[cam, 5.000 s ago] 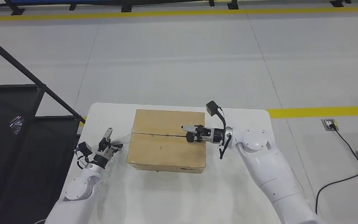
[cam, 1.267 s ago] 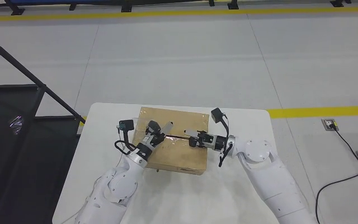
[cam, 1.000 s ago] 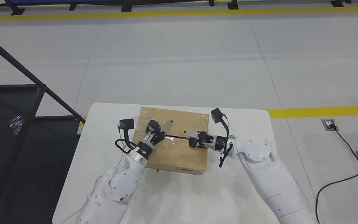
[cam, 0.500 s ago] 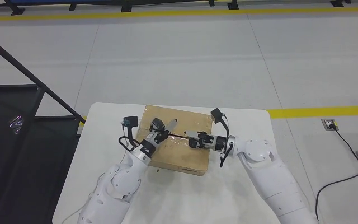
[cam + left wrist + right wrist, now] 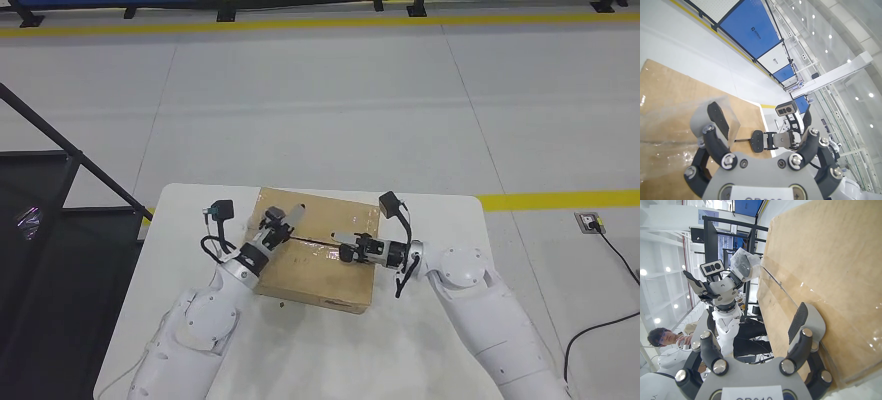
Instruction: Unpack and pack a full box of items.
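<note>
Left gripper (image 5: 285, 218) had swung from beside the box (image 5: 318, 278) onto its seam, spread, tape (image 5: 732, 115) clinging; right gripper (image 5: 340, 241) also spread; unsealing likely begun

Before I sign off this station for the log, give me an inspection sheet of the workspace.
Surface: white table under the cardboard box.
Job's things: box flaps shut, clear tape along the seam.
Clutter: nothing seen.
Grippers: left gripper open over the seam, peeled tape clinging to one finger; right gripper open, one finger at the box top.
Cables: black cable from a floor socket.
Surroundings: yellow floor line, black frame beside the table.
</note>
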